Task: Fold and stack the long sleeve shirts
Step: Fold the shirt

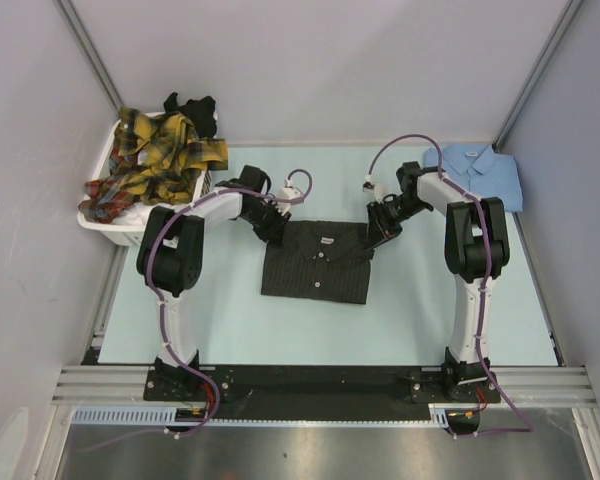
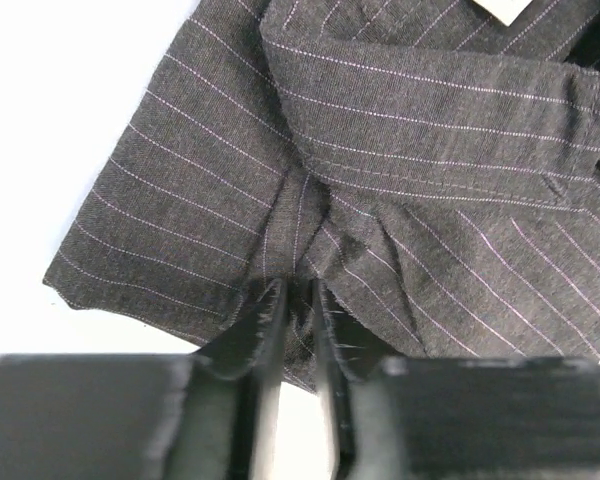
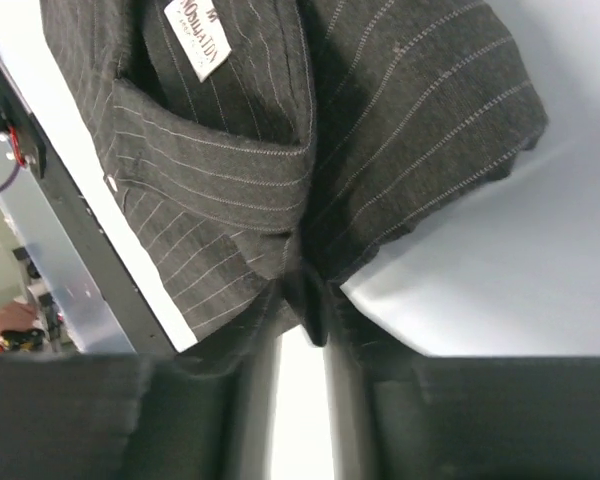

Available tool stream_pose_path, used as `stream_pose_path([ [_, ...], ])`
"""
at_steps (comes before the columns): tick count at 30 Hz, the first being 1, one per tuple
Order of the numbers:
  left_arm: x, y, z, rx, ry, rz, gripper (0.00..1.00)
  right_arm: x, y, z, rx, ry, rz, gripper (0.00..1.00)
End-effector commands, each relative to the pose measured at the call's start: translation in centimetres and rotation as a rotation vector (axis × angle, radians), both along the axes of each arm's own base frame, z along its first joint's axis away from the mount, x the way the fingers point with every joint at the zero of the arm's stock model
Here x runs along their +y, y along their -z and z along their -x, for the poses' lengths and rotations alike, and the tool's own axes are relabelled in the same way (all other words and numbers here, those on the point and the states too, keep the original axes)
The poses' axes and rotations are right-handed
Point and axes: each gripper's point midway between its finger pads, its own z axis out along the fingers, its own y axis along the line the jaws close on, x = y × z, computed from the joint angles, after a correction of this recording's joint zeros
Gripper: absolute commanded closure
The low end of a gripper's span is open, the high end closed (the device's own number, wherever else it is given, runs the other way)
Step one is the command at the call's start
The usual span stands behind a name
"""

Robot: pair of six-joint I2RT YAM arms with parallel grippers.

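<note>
The charcoal pinstriped shirt [image 1: 316,262] lies folded into a rectangle mid-table, collar at the far side. My left gripper [image 1: 271,229] is shut on its far left corner; the left wrist view shows cloth [image 2: 380,150] pinched between the fingers [image 2: 263,330]. My right gripper [image 1: 376,236] is shut on the far right corner; the right wrist view shows a fold of the shirt [image 3: 280,150] squeezed between its fingers [image 3: 260,370]. A folded light blue shirt [image 1: 477,170] lies at the far right. Yellow-red plaid shirts [image 1: 155,160] fill the basket.
A white laundry basket [image 1: 115,225] stands at the far left, with a black garment [image 1: 192,108] at its back edge. Grey walls and metal frame posts enclose the table. The arms' purple cables arch over the far part of the table.
</note>
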Motion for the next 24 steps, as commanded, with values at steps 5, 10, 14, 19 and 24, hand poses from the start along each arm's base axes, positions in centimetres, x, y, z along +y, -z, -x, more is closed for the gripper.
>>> stream_pose_path([
  [5,0.6,-1.1,0.0,0.005,-0.013,0.027,1.00,1.2,-1.1,-3.3,-0.135,-0.047,0.037,1.00],
  [10,1.4,-2.5,-0.1,0.000,-0.050,0.066,1.00,2.3,-2.5,-5.5,-0.190,-0.037,0.033,1.00],
  [14,2.4,-3.5,-1.4,-0.052,-0.106,0.078,1.00,1.8,-2.9,-6.6,-0.237,-0.039,0.063,1.00],
  [19,2.9,-1.7,-1.8,-0.026,-0.139,0.041,1.00,1.6,-1.1,-7.8,-0.238,-0.030,0.090,1.00],
  [24,4.1,0.1,-2.5,-0.007,-0.225,-0.007,1.00,2.1,0.1,-9.7,-0.243,0.022,0.095,1.00],
])
